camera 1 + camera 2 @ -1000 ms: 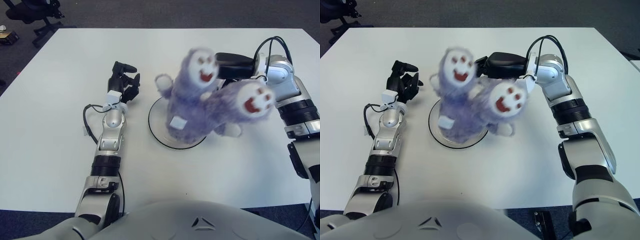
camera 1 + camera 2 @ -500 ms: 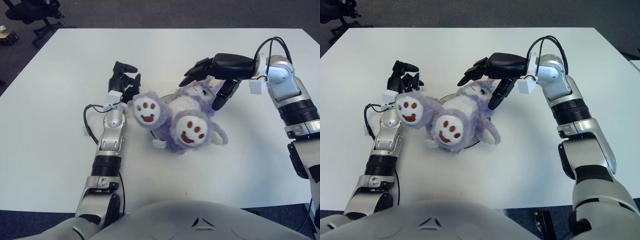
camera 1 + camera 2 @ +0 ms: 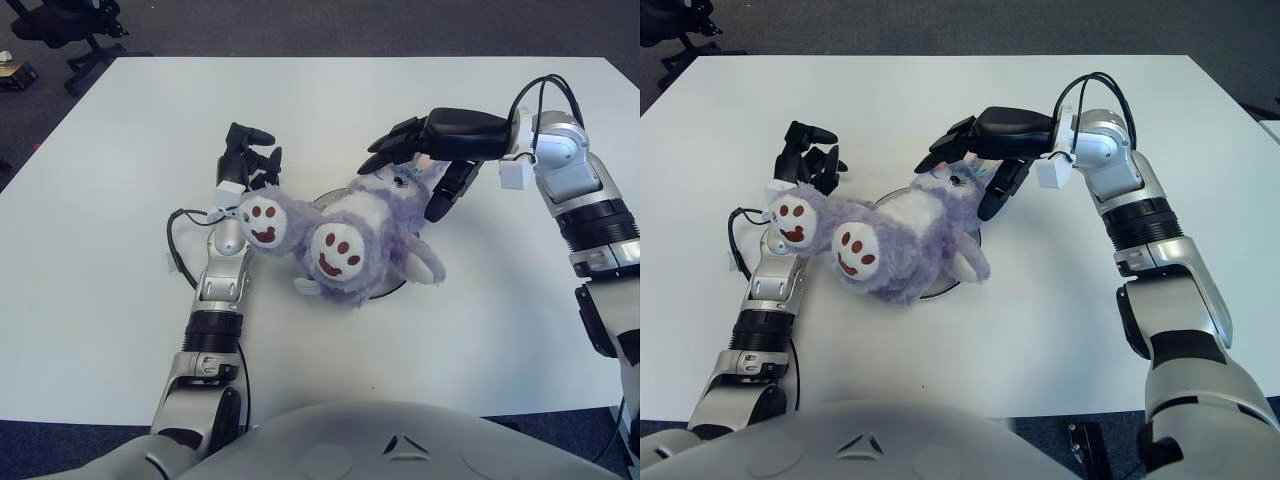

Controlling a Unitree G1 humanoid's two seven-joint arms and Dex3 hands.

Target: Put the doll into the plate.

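Note:
A purple plush doll (image 3: 350, 230) with white belly and red-marked white feet lies on its back across a clear round plate (image 3: 398, 287) at the table's middle. Its feet point left, one foot over my left forearm. Only a short arc of the plate's rim shows under the doll. My right hand (image 3: 425, 165) hovers over the doll's head with fingers spread, holding nothing. My left hand (image 3: 250, 160) hovers above the table just left of the plate, fingers loosely curled and empty.
The white table (image 3: 120, 200) carries only the plate and doll. A black cable (image 3: 178, 250) loops beside my left forearm. An office chair (image 3: 70, 25) stands on the dark carpet beyond the far left corner.
The doll was upside down in my right hand a second ago. It has dropped onto the plate and rolled left. My right hand has opened and stays over its head. The left arm has not moved.

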